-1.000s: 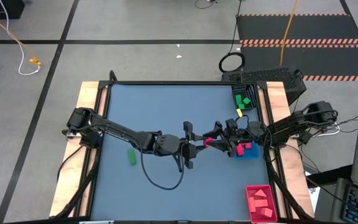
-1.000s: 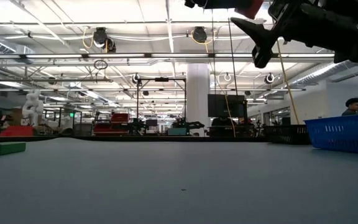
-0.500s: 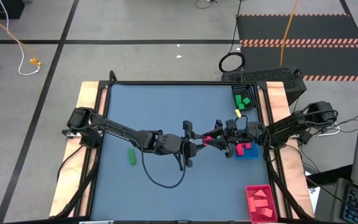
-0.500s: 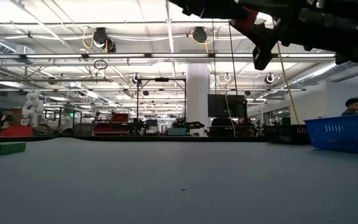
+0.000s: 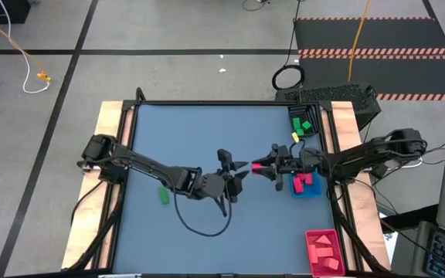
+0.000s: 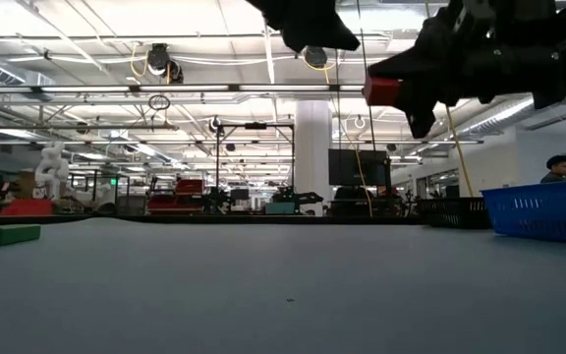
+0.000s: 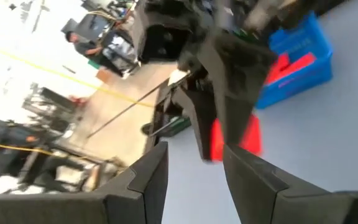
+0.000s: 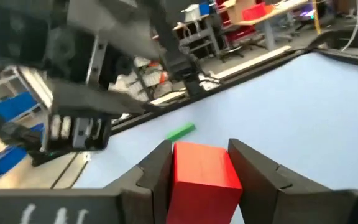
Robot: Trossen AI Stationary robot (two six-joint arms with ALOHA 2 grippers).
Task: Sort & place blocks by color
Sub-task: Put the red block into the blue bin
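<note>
Above mid-table, right claw [image 5: 258,166] gripping red block [image 5: 256,165], left claw [image 5: 235,171] facing, apart

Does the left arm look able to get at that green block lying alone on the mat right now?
Probably yes: the green block lies alone on bare mat beside the left arm, and the left gripper looks empty.

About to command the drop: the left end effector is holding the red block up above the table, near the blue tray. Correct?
Not quite. The right end effector is the one shut on the red block, as the right wrist view shows. The left end effector holds nothing. The block is indeed held above the table, near the blue tray.
</note>
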